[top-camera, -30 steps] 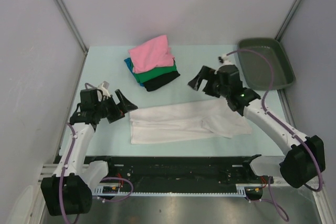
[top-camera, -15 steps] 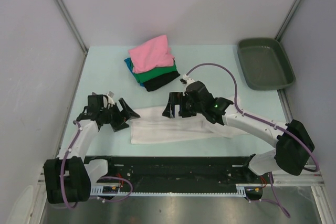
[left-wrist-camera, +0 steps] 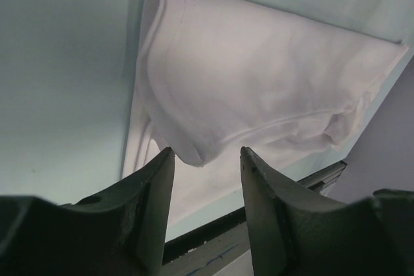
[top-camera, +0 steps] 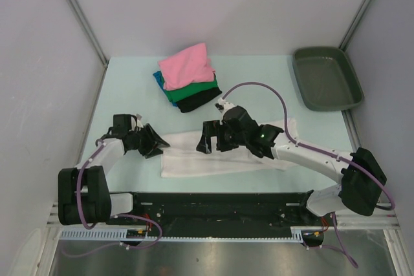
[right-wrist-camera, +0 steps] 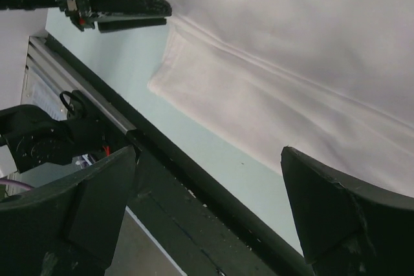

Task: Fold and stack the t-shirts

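A large plain white cloth t-shirt (top-camera: pixel 220 154), folded into a long strip, lies at lower centre on the pale green worktop (top-camera: pixel 129 82). The left pincer (top-camera: pixel 152 144) is closing, with the shirt's left-end fold between its fingertips (left-wrist-camera: pixel 162 166). The right pincer (top-camera: pixel 213 140) is spread wide over the strip's middle. At upper centre sits a stack of pink (top-camera: pixel 186 64), green (top-camera: pixel 194 88), teal (top-camera: pixel 158 80) and black (top-camera: pixel 200 101) shirts.
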`<state>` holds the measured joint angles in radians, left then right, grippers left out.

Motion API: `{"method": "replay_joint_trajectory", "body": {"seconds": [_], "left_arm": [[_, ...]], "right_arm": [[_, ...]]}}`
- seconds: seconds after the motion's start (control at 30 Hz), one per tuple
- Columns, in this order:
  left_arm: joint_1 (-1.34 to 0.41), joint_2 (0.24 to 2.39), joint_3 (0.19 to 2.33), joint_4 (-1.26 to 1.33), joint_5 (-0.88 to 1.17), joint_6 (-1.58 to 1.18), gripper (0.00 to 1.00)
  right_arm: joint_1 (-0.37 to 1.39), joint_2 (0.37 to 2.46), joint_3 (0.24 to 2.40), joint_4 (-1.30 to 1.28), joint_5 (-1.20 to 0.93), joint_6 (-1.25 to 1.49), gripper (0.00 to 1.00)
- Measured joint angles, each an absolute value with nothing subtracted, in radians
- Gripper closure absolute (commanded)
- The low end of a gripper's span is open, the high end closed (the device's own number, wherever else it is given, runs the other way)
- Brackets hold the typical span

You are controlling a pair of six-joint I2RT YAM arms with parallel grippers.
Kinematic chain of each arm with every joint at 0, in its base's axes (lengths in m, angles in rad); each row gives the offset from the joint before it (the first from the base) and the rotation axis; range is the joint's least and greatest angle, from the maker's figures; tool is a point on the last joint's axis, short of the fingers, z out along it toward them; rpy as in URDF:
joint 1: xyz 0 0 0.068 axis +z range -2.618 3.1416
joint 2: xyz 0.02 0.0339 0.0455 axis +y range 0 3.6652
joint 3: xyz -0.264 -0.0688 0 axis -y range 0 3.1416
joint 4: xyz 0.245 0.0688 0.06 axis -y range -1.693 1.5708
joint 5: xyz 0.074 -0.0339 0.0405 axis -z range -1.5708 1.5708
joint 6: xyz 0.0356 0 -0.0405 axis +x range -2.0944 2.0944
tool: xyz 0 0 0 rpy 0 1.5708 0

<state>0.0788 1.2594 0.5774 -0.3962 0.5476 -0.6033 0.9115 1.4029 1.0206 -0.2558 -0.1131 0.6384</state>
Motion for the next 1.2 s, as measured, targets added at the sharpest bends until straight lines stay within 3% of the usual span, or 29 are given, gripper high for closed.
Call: {"method": "replay_joint_trajectory", "body": {"seconds": [0.1, 0.3, 0.77, 1.2], "left_arm": [[0.079, 1.285, 0.580, -0.376, 0.542, -0.604, 0.58], [0.079, 1.328, 0.598, -0.350, 0.527, -0.614, 1.00], [0.079, 1.349, 0.666, -0.341, 0.527, -0.623, 1.00], [0.079, 1.297, 0.702, -0.355, 0.547, -0.622, 1.00]], "right_arm": [[0.930, 1.403, 1.016, -0.255, -0.112, 0.634, 0.00], [0.938, 1.403, 1.001, -0.249, -0.110, 0.635, 0.00], [1.046, 1.483, 0.976, -0.103, -0.136, 0.654, 0.00], [1.071, 1.676, 0.905, 0.256, -0.203, 0.649, 0.00]]}}
